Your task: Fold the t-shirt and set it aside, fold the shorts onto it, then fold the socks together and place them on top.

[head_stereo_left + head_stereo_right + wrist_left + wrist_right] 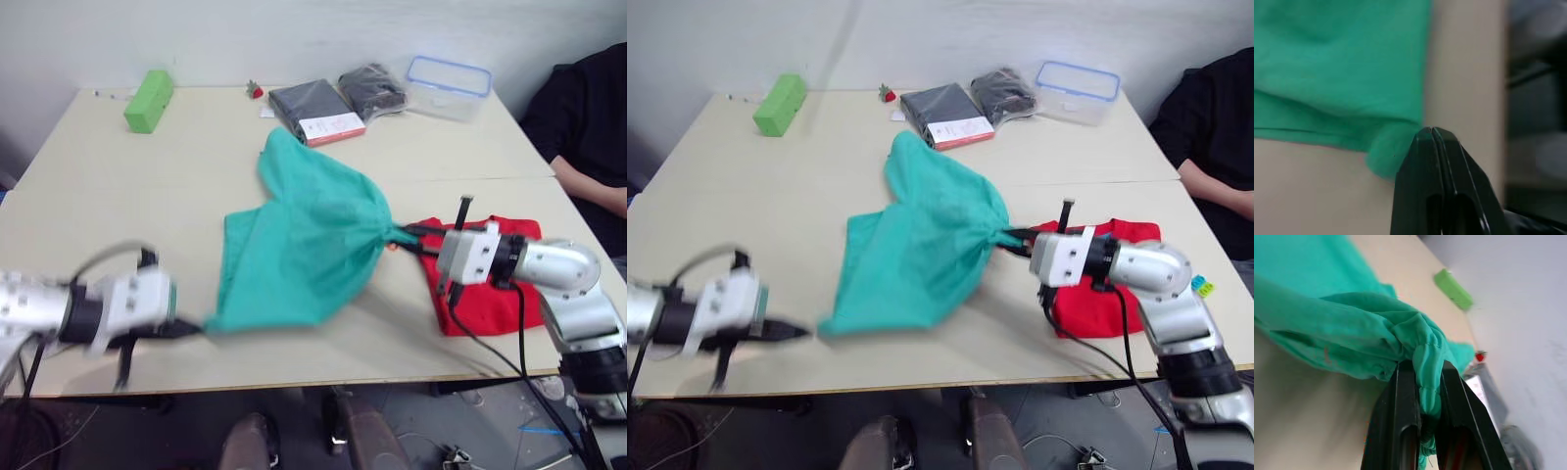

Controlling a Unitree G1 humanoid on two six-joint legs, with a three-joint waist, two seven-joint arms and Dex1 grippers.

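Nearest the robot, at the front edge of the table [88, 186], the left gripper [188, 327] points toward a lower corner of the shorts [304, 245]; in the left wrist view its two black fingers [1436, 147] are pressed together with no gap, and the teal corner sits right against their tips, though whether any cloth is caught between them cannot be told. On the robot's right side, the right gripper [1017, 238] is clamped on a bunched fold of the shorts, and the right wrist view shows a twist of teal cloth squeezed between its fingers [1400, 396]. Between the two grippers the shorts are stretched across the middle of the table, pulled to a gathered point at the right gripper and spreading wide toward the left, with one part reaching up toward the far side. Under and behind the right gripper lies the t-shirt [1107, 304], a compact red shape near the table's right front edge. Farther back, a lime-green block [149, 100] rests near the far left corner. Two dark folded packaged garments [315, 110] lie near the far edge at centre, with a clear container with a blue rim [448, 88] just to their right. A person's dark sleeve and arm [588, 127] show at the right edge.
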